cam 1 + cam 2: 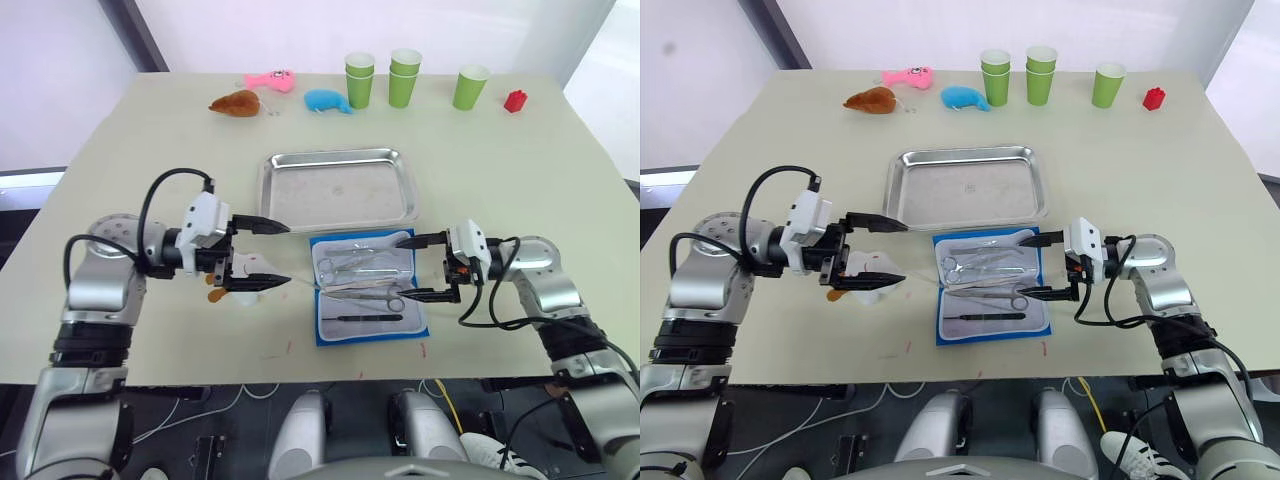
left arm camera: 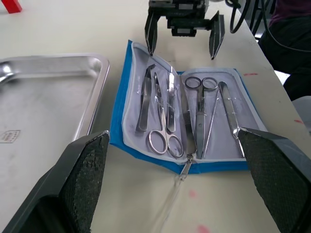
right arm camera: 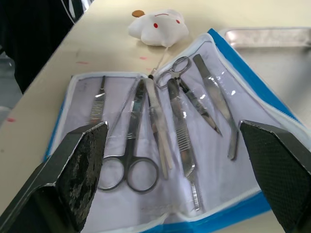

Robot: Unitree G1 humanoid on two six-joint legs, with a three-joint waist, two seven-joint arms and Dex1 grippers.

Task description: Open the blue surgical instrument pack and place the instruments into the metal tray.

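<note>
Blue fabric is lying flat on the table (image 1: pixel 520 160) right in front of me: the blue surgical instrument pack (image 1: pixel 368 288) is folded open, showing its pale lining, and the instruments (image 1: pixel 360 275) are sitting in it under what looks like clear retaining strips, with scissors, forceps, tweezers and a thin dark handle nearest me. I am hovering my left gripper (image 1: pixel 268 254) to the pack's left with its fingers spread wide and empty, close over a small white plush (image 1: pixel 868 268). I am holding my right gripper (image 1: pixel 422 266) at the pack's right edge, fingers likewise spread, holding nothing. Just beyond the pack the metal tray (image 1: pixel 340 188) is waiting, nothing in it yet. I am judging the risk to be the strips: a pull on one tool could drag the whole pack, or I could pinch two thin tools together and drop one short of the tray. Farther back, green cups (image 1: pixel 405 76) and toys are standing along the far edge.
</note>
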